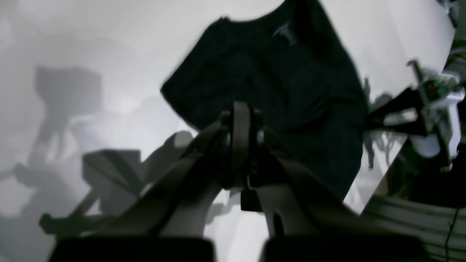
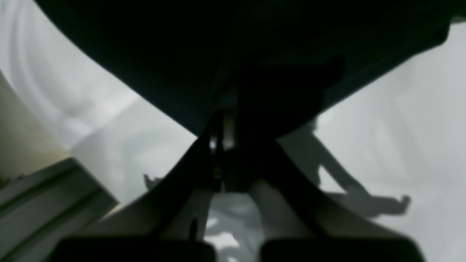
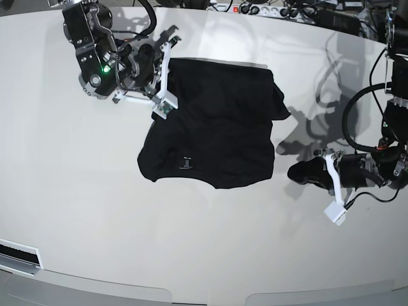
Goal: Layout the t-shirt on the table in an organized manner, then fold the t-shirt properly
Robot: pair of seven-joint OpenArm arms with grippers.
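Observation:
The black t-shirt (image 3: 217, 127) lies on the white table (image 3: 76, 204) as a rough rectangle, one sleeve sticking out on the right and the pale neck tag (image 3: 185, 162) near its front edge. In the base view my right gripper (image 3: 169, 95) is at the shirt's left edge. The right wrist view shows it (image 2: 225, 127) shut where a point of the dark cloth (image 2: 218, 54) comes down onto its tips. My left gripper (image 3: 294, 172) hovers to the right of the shirt, clear of it. In the left wrist view it (image 1: 240, 112) is shut with nothing in it, facing the shirt (image 1: 276, 91).
Cables and a power strip (image 3: 268, 9) run along the table's back edge. The right arm's body (image 3: 95, 44) stands at the back left, the left arm's (image 3: 389, 146) at the right edge. The table's curved front edge (image 3: 210, 293) runs along the bottom.

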